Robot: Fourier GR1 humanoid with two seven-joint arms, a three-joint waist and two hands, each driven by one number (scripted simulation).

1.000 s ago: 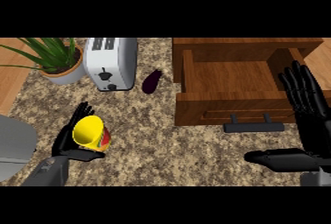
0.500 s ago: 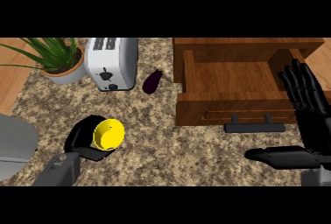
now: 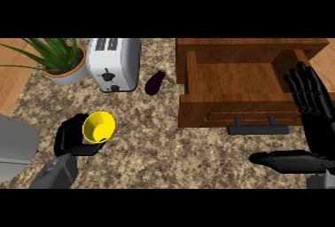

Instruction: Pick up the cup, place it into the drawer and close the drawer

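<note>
Item: grey object (image 3: 12, 148) at the far left edge, cut off by the frame; I cannot tell what it is.

Item: potted plant (image 3: 64, 60), back left, beside the toaster (image 3: 114, 62).

Item: my left hand (image 3: 71, 138), fingers curled round the cup (image 3: 99, 127). The cup is yellow and roughly upright, its mouth facing up. It has shifted a little up the tabletop (image 3: 170, 153) in the last half second, with the hand closed behind it. I judge the grasp made and the carry just begun.

Item: dark aubergine (image 3: 153, 82), lying between toaster and drawer, near the cup's likely path.

Item: drawer (image 3: 242, 111), wooden, pulled open, nothing inside, its handle (image 3: 257, 129) toward me. The cup is well apart from it, so placing and closing remain to be done.

Item: my right hand (image 3: 313, 113), right edge, fingers straight and spread, holding nothing, resting beside the drawer.
</note>
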